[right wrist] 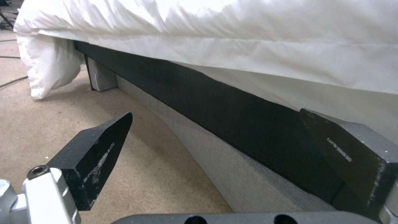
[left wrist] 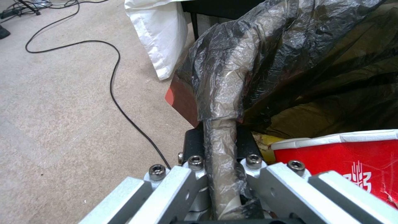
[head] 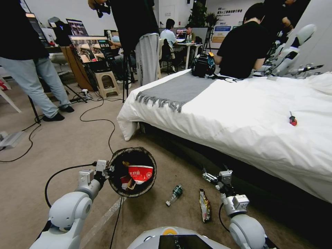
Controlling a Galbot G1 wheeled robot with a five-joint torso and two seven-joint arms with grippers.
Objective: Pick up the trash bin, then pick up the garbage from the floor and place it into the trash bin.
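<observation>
**Gripping the bin by its rim**

Clamping the bag-covered rim, the left pincer point(head: 108, 170) holds the trash bin point(head: 132, 172) at the lower left of centre in the head view, its mouth tipped toward the camera. In the left wrist view the two dark fingers point(left wrist: 194, 141) sit either side of the rim, pressed tight on the crinkly black bag point(left wrist: 290, 56) folded over it. Inside the bin lies a red-and-white paper cup point(head: 140, 173) with other small scraps beside it (these are too jumbled to name).

The right pincer point(head: 209, 177) hangs low at the lower right of centre in the head view, close beside the dark base of the bed point(head: 249, 117). In the right wrist view its fingers point(right wrist: 97, 152) stand wide apart with nothing between them, pointing along the bed's black side board.

On the floor point(head: 69, 145), between the two arms, lie a clear plastic bottle point(head: 175, 194) with a green label and, just to its right, a shiny snack wrapper point(head: 205, 205). Both are apart from the bin and from the right pincer. A black cable point(head: 100, 121) loops across the carpet in the left half of the frame. On the white bedcover, at the right edge, rests a small red-handled tool point(head: 292, 119).
</observation>
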